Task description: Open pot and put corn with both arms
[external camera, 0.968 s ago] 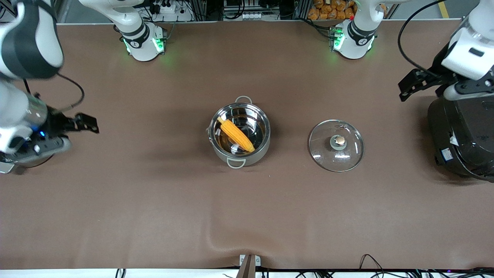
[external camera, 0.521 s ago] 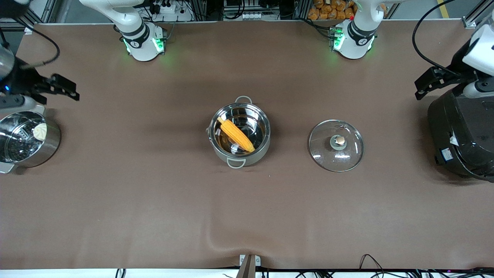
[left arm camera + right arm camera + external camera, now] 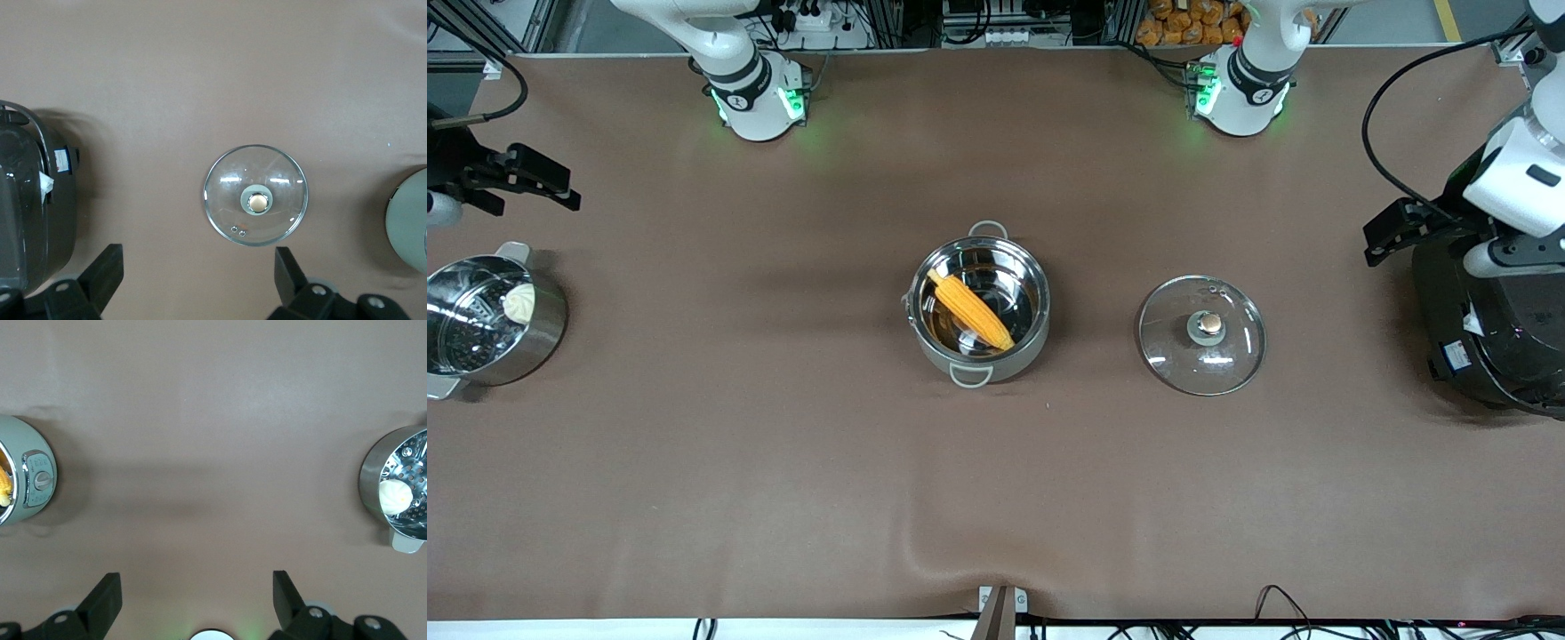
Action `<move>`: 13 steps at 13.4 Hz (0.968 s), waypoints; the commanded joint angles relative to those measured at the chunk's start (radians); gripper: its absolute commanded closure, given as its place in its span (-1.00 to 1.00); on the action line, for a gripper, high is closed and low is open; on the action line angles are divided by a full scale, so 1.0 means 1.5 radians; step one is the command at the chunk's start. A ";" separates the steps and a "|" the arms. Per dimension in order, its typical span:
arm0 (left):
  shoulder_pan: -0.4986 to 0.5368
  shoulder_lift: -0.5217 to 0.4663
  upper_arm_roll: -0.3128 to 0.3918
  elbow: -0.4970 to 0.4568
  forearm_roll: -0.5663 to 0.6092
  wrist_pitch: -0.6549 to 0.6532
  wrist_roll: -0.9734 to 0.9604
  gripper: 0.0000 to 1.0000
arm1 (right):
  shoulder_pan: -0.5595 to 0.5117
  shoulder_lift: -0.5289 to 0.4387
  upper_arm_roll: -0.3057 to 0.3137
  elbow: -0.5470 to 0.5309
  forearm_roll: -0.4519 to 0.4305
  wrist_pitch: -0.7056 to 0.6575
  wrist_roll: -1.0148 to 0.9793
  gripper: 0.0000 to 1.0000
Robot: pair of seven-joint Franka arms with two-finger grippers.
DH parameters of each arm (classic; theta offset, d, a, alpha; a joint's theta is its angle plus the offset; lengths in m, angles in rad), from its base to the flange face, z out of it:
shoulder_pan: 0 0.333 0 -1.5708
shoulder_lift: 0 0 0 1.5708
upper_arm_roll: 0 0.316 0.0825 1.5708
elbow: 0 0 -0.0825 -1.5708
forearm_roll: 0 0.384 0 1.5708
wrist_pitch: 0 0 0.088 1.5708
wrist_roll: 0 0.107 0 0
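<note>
The steel pot (image 3: 978, 307) stands open in the middle of the table with the yellow-orange corn (image 3: 969, 311) lying inside it. Its glass lid (image 3: 1202, 335) with the copper knob (image 3: 1209, 324) lies flat on the table beside it, toward the left arm's end. My left gripper (image 3: 1387, 233) is open and empty in the air next to the rice cooker; its wrist view shows the lid (image 3: 255, 195) past its open gripper (image 3: 198, 277). My right gripper (image 3: 551, 187) is open and empty near the steamer pot; its wrist view (image 3: 197, 597) shows the pot's side (image 3: 23, 477).
A steamer pot (image 3: 489, 320) with a white bun (image 3: 519, 302) stands at the right arm's end; it also shows in the right wrist view (image 3: 400, 487). A large black rice cooker (image 3: 1494, 329) stands at the left arm's end. A wrinkle in the brown cloth (image 3: 925, 533) lies at the near edge.
My right arm has drawn back from over the steamer pot toward the bases, uncovering it. My left gripper has shifted beside the rice cooker. Pot, corn and lid have not moved.
</note>
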 commanded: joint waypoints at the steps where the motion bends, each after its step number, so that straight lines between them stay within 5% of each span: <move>1: -0.006 0.003 0.002 0.012 0.015 -0.004 0.042 -1.00 | -0.018 -0.006 0.009 -0.009 0.006 0.005 0.001 -1.00; 13: 0.002 -0.050 -0.002 -0.056 0.014 -0.028 0.061 -1.00 | -0.035 -0.001 0.009 -0.018 0.005 0.010 -0.049 -1.00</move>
